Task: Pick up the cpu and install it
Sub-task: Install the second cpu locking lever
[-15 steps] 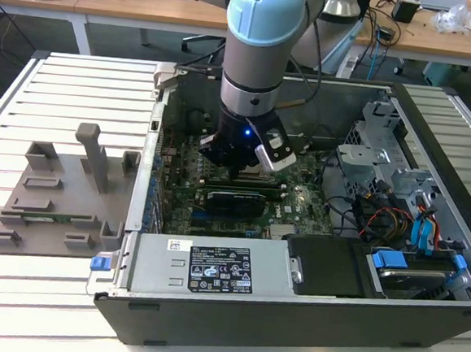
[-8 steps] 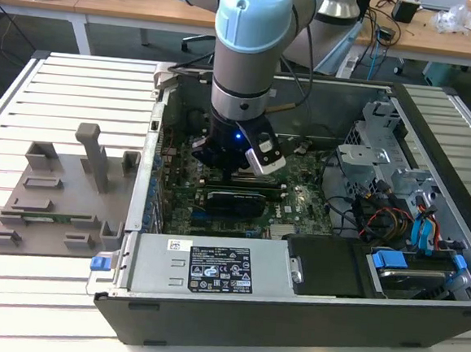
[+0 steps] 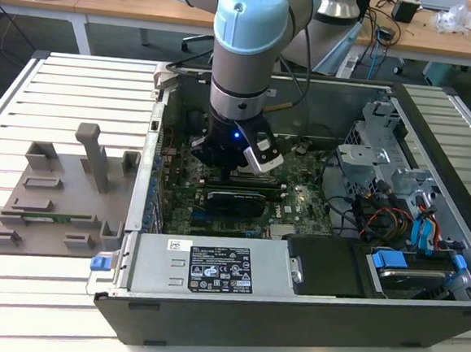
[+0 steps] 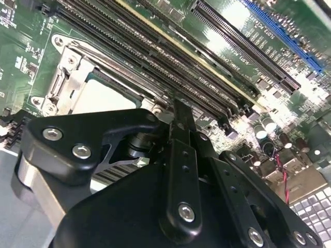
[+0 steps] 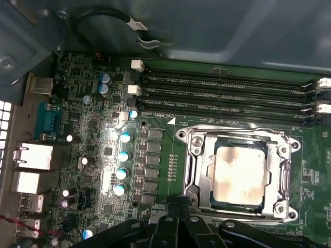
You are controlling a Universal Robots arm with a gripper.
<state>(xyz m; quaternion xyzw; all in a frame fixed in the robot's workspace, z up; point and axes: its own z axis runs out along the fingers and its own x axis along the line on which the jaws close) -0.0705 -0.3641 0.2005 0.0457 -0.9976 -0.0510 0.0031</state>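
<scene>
Arm low inside open case (image 3: 420,321), gripper (image 3: 239,155) over motherboard. Cpu (image 5: 240,175) already seated in socket frame (image 5: 238,173), just beside memory slots (image 5: 227,93). Fingers apparently together, empty, though linkage hides tips. Install step looks largely done.

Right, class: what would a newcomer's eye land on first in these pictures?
Probably the pale blue robot arm reaching down into the open computer case, its hand low over the green motherboard. Then, in the first wrist view, the cpu sitting in its metal socket frame beside the memory slots.
</scene>
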